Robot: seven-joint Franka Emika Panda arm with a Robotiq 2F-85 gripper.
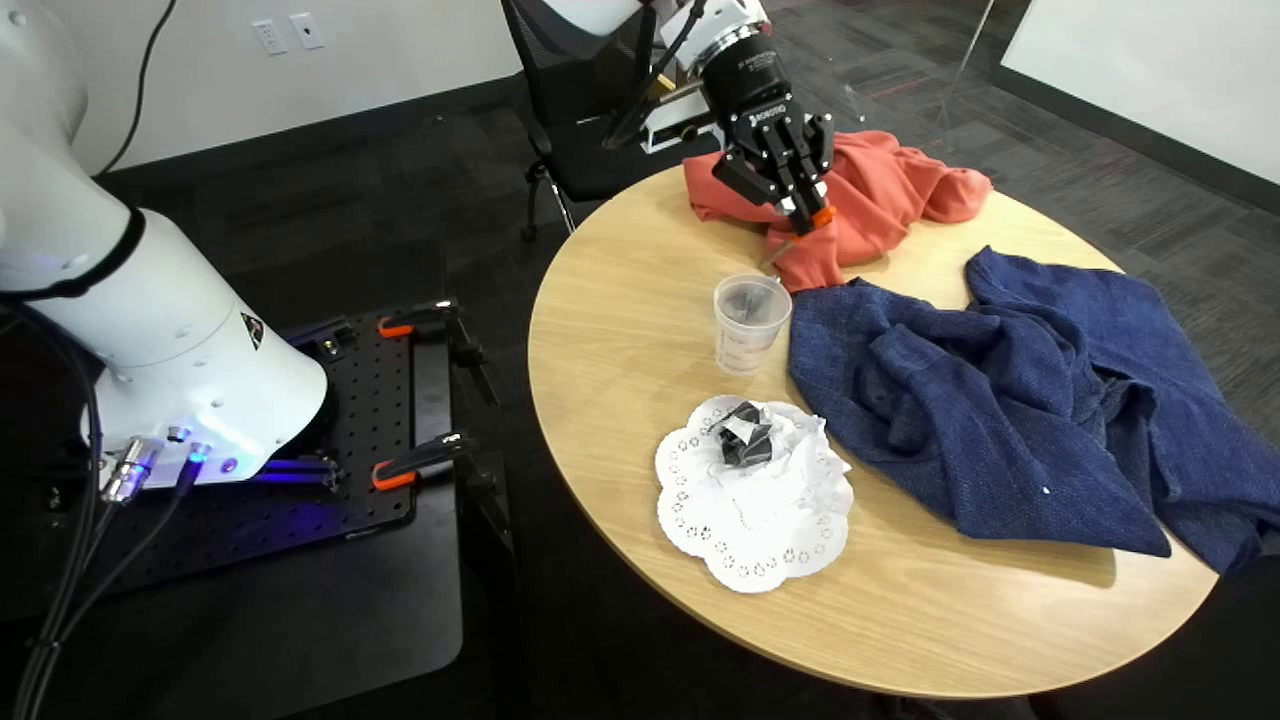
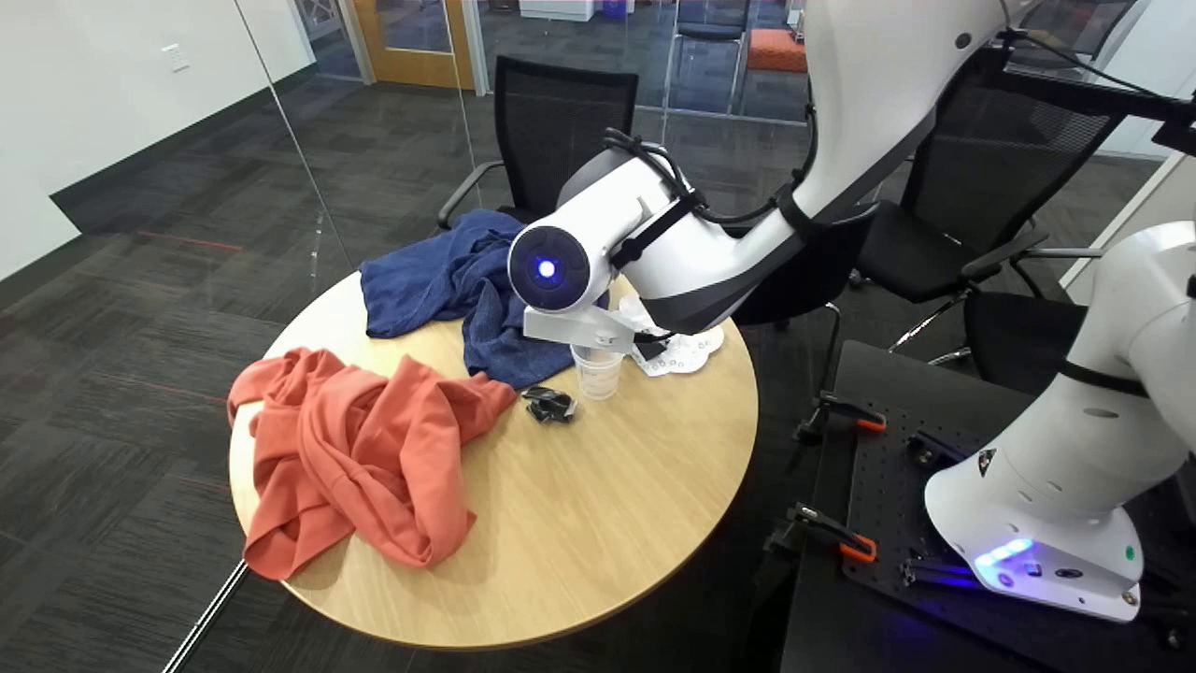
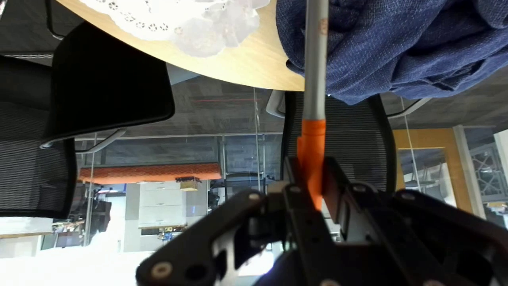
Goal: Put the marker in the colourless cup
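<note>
The marker, with a grey body and orange cap, is upright in the wrist view (image 3: pixel 315 75), where its far end leaves the top edge. In an exterior view its orange cap (image 1: pixel 822 217) shows, with a faint body slanting down toward the cup. My gripper (image 1: pixel 806 206) is shut on the cap; its fingers (image 3: pixel 311 176) stand on both sides of it. The colourless cup (image 1: pixel 745 345) stands upright on the table below the gripper. It also shows in an exterior view (image 2: pixel 598 379), partly behind the arm, which hides the gripper there. The cup is out of the wrist view.
A red cloth (image 1: pixel 870 195) and a dark blue cloth (image 1: pixel 1000 420) lie on the round table (image 1: pixel 590 330). A white doily (image 1: pixel 750 530) bears crumpled white paper and a black wrapper (image 1: pixel 747 440). Another black crumpled thing (image 2: pixel 548 404) lies beside the cup. Chairs stand around the table.
</note>
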